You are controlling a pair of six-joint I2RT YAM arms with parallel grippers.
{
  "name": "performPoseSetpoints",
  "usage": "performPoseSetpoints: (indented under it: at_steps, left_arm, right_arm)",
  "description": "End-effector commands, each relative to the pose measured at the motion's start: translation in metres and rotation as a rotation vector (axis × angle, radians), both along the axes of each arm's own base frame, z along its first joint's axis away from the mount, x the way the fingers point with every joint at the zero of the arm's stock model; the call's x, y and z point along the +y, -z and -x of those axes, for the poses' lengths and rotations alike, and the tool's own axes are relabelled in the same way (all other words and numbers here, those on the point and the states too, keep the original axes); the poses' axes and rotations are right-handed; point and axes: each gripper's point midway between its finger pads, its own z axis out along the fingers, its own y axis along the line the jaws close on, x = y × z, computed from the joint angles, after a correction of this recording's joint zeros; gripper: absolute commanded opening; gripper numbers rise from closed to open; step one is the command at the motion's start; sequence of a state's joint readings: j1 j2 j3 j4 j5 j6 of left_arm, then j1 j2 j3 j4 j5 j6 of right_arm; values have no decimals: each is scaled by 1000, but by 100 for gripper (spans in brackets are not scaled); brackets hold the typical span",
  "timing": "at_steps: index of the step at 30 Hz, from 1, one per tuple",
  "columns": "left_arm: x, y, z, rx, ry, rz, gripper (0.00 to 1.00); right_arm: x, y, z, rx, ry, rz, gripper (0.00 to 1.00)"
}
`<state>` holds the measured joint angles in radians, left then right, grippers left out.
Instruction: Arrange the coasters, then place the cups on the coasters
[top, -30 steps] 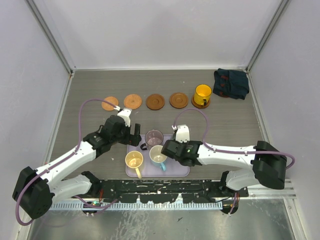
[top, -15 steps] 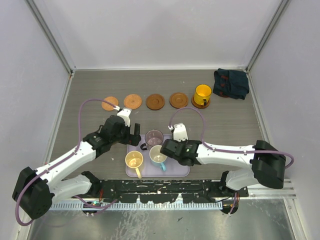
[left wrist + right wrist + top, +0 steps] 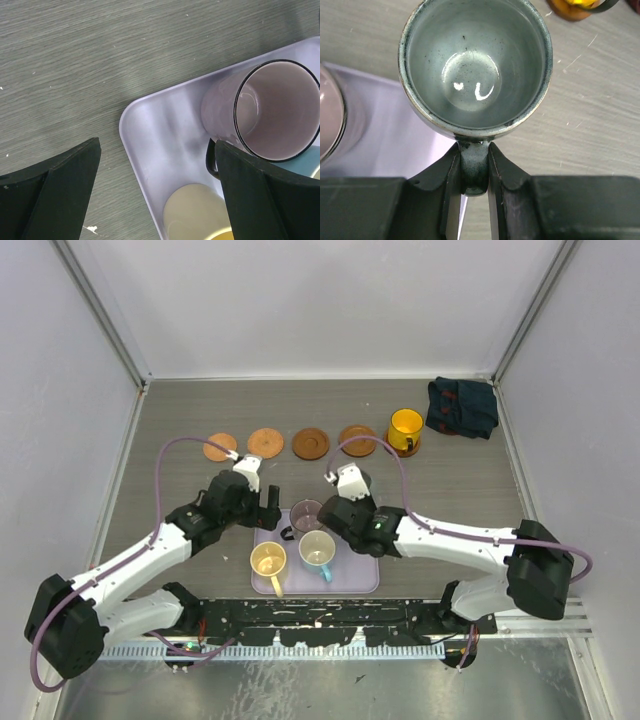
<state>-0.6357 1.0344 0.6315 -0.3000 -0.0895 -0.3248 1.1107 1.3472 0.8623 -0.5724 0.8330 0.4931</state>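
Note:
Several brown coasters lie in a row at the back: (image 3: 220, 447), (image 3: 265, 443), (image 3: 311, 443), (image 3: 362, 438). A yellow-orange cup (image 3: 405, 430) stands on the rightmost coaster. My right gripper (image 3: 474, 170) is shut on the handle of the grey-green cup (image 3: 475, 65), held upright over the tray's far edge and the table. The right gripper (image 3: 338, 508) hides that cup from above. The purple cup (image 3: 306, 514), cream-yellow cup (image 3: 268, 560) and white cup with a blue handle (image 3: 317, 552) stand on the lavender tray (image 3: 360, 575). My left gripper (image 3: 156, 150) hangs open over the tray's left corner, beside the purple cup (image 3: 270, 110).
A dark folded cloth (image 3: 462, 407) lies at the back right corner. The right arm's cable loops over the fourth coaster. White walls with metal rails close in the table on three sides.
My right gripper has carried the grey-green cup up and away from the tray, toward the row of coasters. The left arm has stayed still.

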Motion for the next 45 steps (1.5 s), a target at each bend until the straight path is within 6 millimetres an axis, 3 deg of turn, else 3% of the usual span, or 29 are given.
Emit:
performPoseSetpoints:
  at_steps: [1,7,12,23,31,45]
  left_arm:
    - [-8,-18,-16,-80,-9,32,98]
    - [-10,-18,-24,-83,-12,9,98]
    - [-5,-22,-33,-101,-59,-11,98]
    - [6,-27,-52,-133,-145,-51,98]
    - [12,-26,-55,-119,-183,-35,98]
    - [16,-23,-46,-100,-189,-24,98]
  right_arm:
    - [4,-71,-59,-236,62,-146,1]
    - [-16,-89,-124,-289,91,-235,1]
    - [-24,-84,-170,-290,105,-210,1]
    - [-23,-78,-241,-294,107,-241,1]
    - [-8,-62,-265,-253,84,-233,1]
    - [-3,-44,-266,-195,83,-227,1]
